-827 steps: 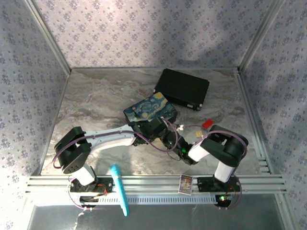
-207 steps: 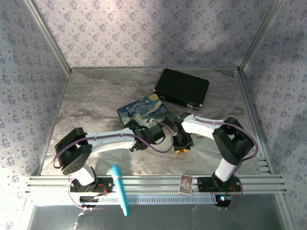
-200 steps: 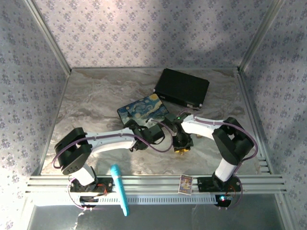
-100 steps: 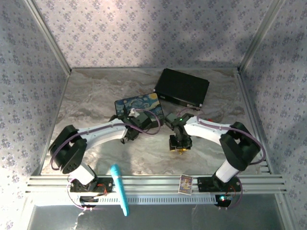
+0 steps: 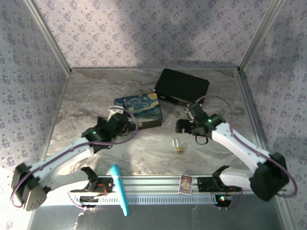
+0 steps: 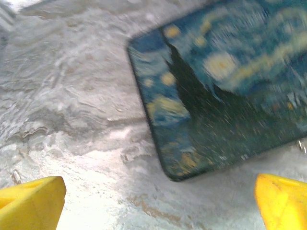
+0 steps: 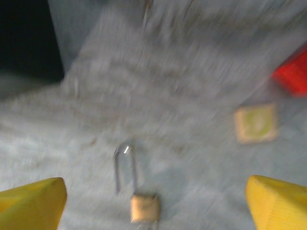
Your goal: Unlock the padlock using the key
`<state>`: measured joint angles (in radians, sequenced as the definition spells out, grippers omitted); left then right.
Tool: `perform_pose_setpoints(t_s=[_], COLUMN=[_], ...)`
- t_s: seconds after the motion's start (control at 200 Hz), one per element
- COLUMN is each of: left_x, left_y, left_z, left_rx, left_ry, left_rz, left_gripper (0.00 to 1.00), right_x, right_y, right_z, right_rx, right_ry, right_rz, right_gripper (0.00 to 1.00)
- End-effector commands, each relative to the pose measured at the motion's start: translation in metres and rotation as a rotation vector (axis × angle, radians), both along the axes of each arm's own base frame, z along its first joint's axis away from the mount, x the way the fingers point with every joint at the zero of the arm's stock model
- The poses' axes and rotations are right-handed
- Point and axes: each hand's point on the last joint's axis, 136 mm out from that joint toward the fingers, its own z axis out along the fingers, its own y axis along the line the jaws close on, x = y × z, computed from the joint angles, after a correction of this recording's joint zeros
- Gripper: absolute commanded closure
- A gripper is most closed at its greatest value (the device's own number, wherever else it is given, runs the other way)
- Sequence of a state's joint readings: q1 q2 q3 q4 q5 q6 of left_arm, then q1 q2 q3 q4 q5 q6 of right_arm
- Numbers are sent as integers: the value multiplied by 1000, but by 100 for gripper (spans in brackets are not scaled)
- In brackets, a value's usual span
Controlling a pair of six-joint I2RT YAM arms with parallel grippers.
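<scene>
The brass padlock (image 5: 179, 148) lies flat on the marble table (image 5: 86, 96), free of both grippers. In the right wrist view the padlock (image 7: 144, 207) shows its silver shackle (image 7: 123, 167) with one leg ending free beside the body. A pale stub pokes out under the body, too blurred to name. A tan square piece (image 7: 255, 123) lies to its right; I cannot tell whether it is the key. My right gripper (image 5: 182, 126) (image 7: 156, 206) hangs open above the padlock. My left gripper (image 5: 116, 120) (image 6: 160, 206) is open by the painted box's near corner.
The starry painted box (image 5: 139, 108) (image 6: 225, 91) lies behind the padlock, with a black case (image 5: 182, 88) further back. A red piece (image 7: 292, 74) sits by the tan square. A turquoise pen (image 5: 120, 189) rests on the front rail. Metal rails edge the table.
The right gripper has let go of the padlock and lifted back to the right, leaving it on the table. The left arm has drawn back to the left, off the padlock.
</scene>
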<state>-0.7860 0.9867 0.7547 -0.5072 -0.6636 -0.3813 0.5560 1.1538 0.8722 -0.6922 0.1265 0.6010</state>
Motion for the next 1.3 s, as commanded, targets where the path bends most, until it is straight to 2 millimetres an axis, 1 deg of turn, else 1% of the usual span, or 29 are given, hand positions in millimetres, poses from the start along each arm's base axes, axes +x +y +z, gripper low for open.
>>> perform_pose_setpoints(t_s=[0.0,0.015,0.055,0.135,0.165,0.2,0.255,0.28,0.4,0.45,0.47,0.52,0.585,0.615,0.71,0.735,0.755,0.81,0.845,0.905,0.994,1.049,1.069,1.134,1.169,1.184,1.234,1.294], left_x=[12,13,17,25,28,32,38,39,47,53,55,63,74,79,92,95,98,107,110,117,123,125,128,132,136,137,139,137], left_y=[31,38,55,87,98,104,117,124,148,155,157,161,163,162,162,163,160,153,152,152,157,165,165,156,149,145,133,133], left_z=[27,29,31,34,31,23,14,10,-11,-19,-22,-26,-35,-41,-66,-69,-71,-68,-71,-72,-70,-77,-77,-81,-84,-85,-88,-89], left_rx=[-141,-137,-114,-59,-53,-33,-26,-29,-56,-80,-86,-102,-124,-129,-134,-125,-127,-128,-123,-138,-151,-180,-180,-170,-174,-178,-187,-191], left_ry=[-170,-189,-232,-289,-292,-277,-285,-289,-292,-296,-290,-289,-284,-280,-257,-255,-226,-248,-223,-215,-237,-256,-265,-213,-205,-196,-197,-202], left_rz=[167,193,256,367,398,392,418,440,499,507,504,499,477,460,431,433,417,356,344,309,282,297,292,251,210,186,114,112], left_gripper=[0,0,0,0,0,0,0,0,0,0,0,0,0,0,0,0,0,0,0,0,0,0,0,0,0,0,0,0], right_x=[38,38,44,50,53,52,54,54,59,62,64,69,76,80,92,95,98,104,108,113,117,121,123,129,133,131,134,133], right_y=[-52,-59,-79,-108,-117,-128,-144,-148,-170,-174,-175,-177,-179,-179,-175,-175,-175,-173,-170,-170,-171,-169,-168,-166,-168,-167,-165,-165], right_z=[25,24,28,24,23,16,14,9,0,-4,-3,-8,-13,-11,-12,-13,-13,-14,-14,-15,-24,-31,-34,-45,-43,-49,-47,-48], right_rx=[-169,-184,-230,-301,-317,-344,-377,-386,-376,-370,-364,-356,-349,-351,-330,-327,-324,-314,-318,-312,-309,-306,-304,-302,-312,-307,-298,-299], right_ry=[-304,-322,-405,-517,-555,-573,-602,-605,-665,-688,-705,-705,-700,-712,-722,-718,-716,-711,-713,-703,-709,-713,-706,-690,-684,-643,-659,-646], right_rz=[-80,-100,-156,-186,-194,-202,-220,-222,-293,-311,-317,-320,-328,-332,-306,-301,-295,-282,-245,-223,-216,-203,-195,-179,-194,-181,-166,-164], right_gripper=[1,1,1,2,2,2,2,1,2,2,2,2,2,2,2,2,2,2,2,2,2,2,2,1,1,1,1,1])
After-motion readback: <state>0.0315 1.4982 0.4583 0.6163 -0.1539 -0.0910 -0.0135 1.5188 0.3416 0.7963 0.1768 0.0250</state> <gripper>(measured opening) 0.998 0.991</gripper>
